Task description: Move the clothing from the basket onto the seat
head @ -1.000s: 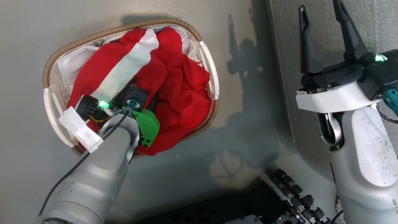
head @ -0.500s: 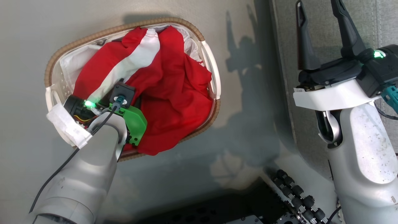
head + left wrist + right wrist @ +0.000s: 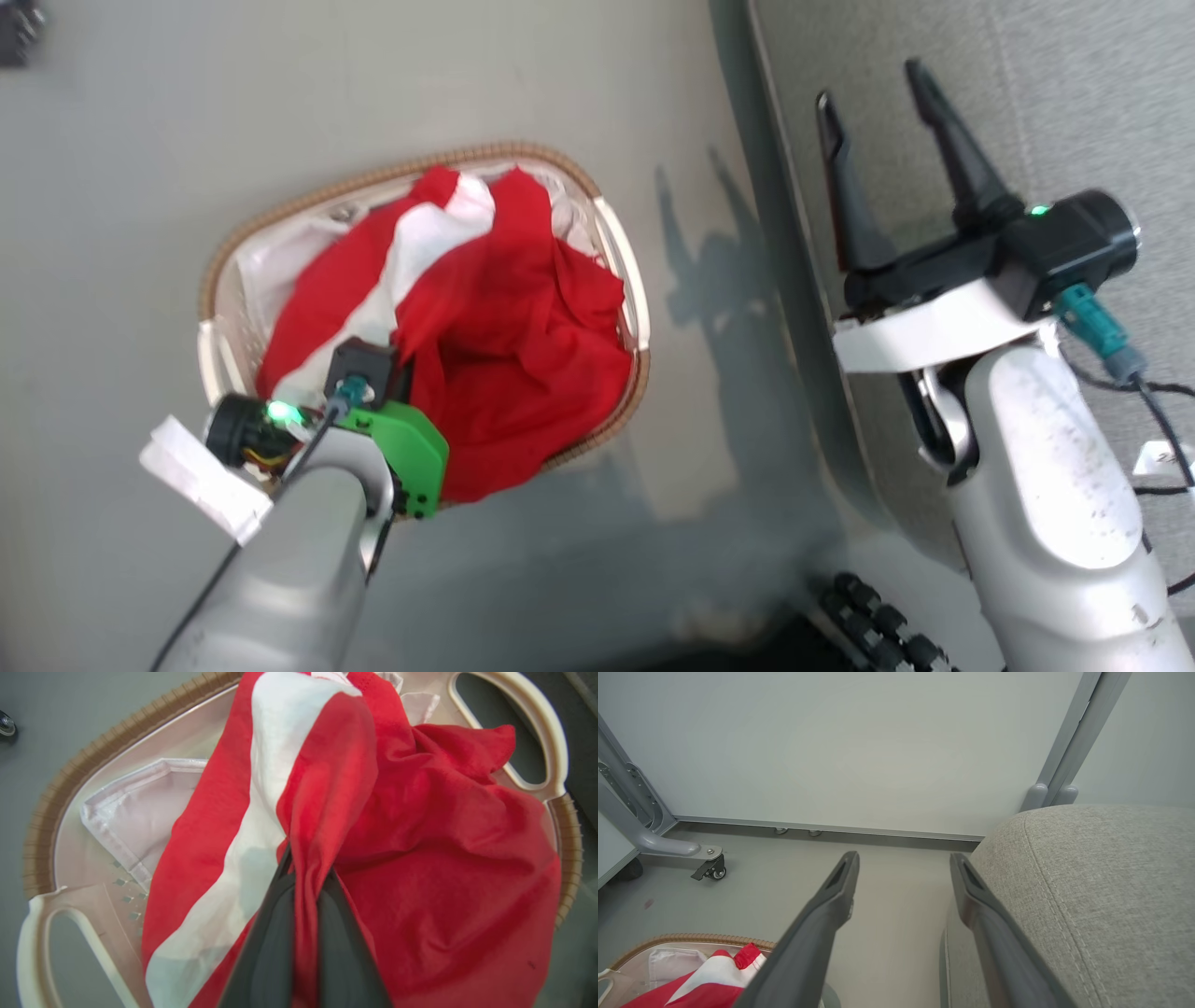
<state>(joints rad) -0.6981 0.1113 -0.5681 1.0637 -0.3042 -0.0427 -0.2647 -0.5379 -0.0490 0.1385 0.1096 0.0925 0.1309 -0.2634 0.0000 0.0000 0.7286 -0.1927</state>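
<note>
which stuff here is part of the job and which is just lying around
Job: clothing, pinched in the shut left gripper; basket; seat.
Just there: white liner sheet in the basket; castor frame on the floor; right gripper, open and idle.

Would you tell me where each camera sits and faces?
Head view: on the head, facing down at the basket and seat; both forearms show.
Left wrist view: on that wrist, facing into the basket; left fingers shut on the clothing.
Right wrist view: on that wrist, facing a wall across the floor; right fingers open.
All share the basket and clothing.
</note>
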